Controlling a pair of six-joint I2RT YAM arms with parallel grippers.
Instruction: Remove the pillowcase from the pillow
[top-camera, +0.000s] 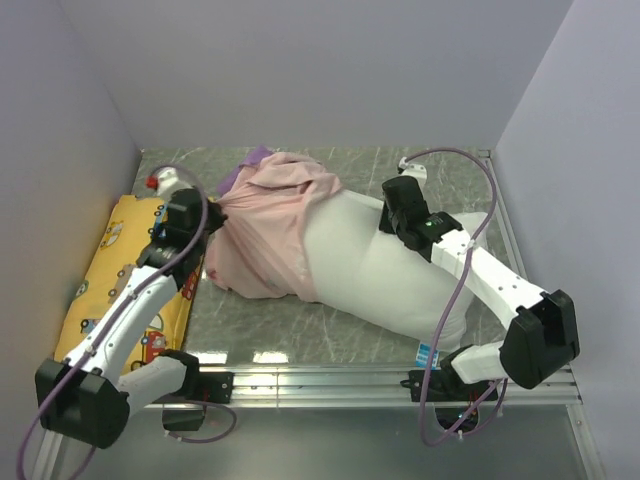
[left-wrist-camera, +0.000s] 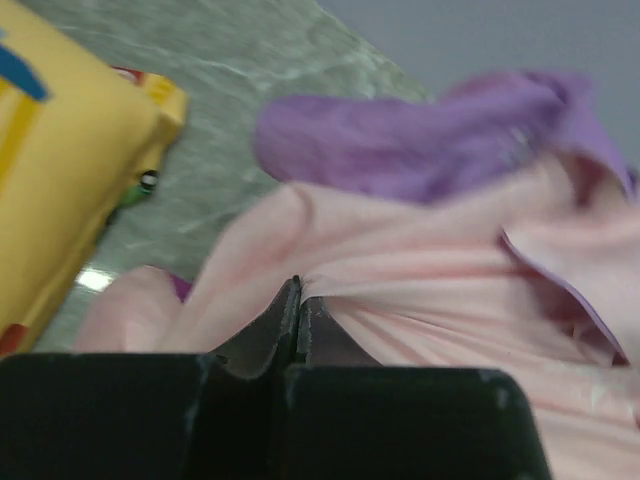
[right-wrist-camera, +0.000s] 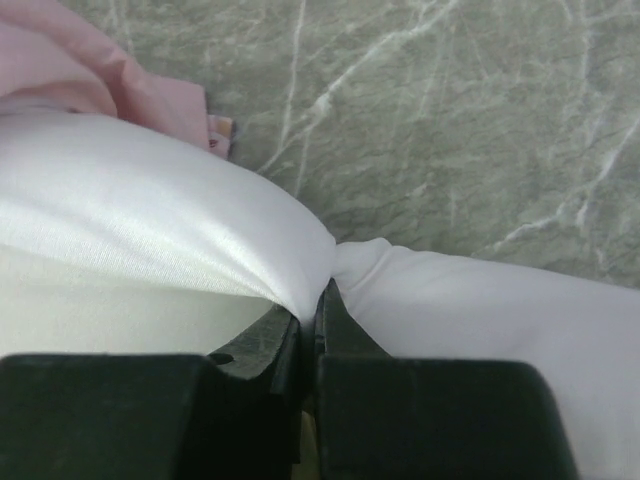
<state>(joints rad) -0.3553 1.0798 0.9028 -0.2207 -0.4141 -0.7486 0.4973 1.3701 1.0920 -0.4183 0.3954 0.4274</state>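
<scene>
The pillowcase (top-camera: 268, 228) lies bunched and turned inside out, pale pink with purple showing at its far edge (left-wrist-camera: 420, 140). It still covers the left end of the white pillow (top-camera: 385, 270), which lies bare across the middle and right of the table. My left gripper (top-camera: 210, 215) is shut on a fold of the pink pillowcase fabric (left-wrist-camera: 400, 290) at its left side. My right gripper (top-camera: 392, 222) is shut on a pinch of the pillow's white fabric (right-wrist-camera: 150, 210) at the middle of its far edge. A small blue-white tag (top-camera: 428, 355) sticks out at the pillow's near corner.
A yellow cushion (top-camera: 110, 275) with cartoon vehicles lies along the left wall under my left arm, also seen in the left wrist view (left-wrist-camera: 60, 160). The grey marble tabletop (top-camera: 440, 170) is walled on three sides. A metal rail (top-camera: 320, 378) runs along the near edge.
</scene>
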